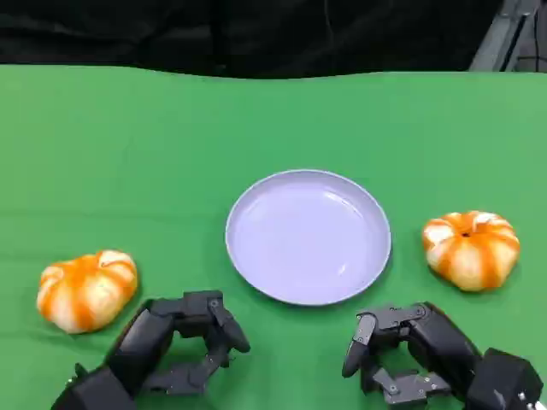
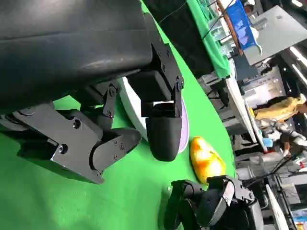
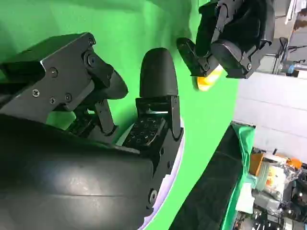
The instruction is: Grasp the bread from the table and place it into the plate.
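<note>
Two round orange-and-white breads lie on the green table: one at the left (image 1: 85, 290), one at the right (image 1: 471, 248). An empty lavender plate (image 1: 308, 235) sits between them. My left hand (image 1: 184, 342) hovers near the front edge, right of the left bread, fingers bent and apart, holding nothing. My right hand (image 1: 408, 350) is at the front right, below the right bread, also empty with fingers apart. The left wrist view shows my left hand (image 2: 120, 120), the plate's rim (image 2: 184, 134), the right bread (image 2: 206, 158) and my right hand (image 2: 211, 206). In the right wrist view, the left bread (image 3: 207, 82) peeks from behind my left hand (image 3: 232, 38).
The green cloth (image 1: 128, 154) covers the whole table, with a black backdrop (image 1: 256, 34) behind its far edge. Open cloth lies behind the plate and between the hands. Cluttered lab benches (image 2: 268, 72) stand beyond the table in the left wrist view.
</note>
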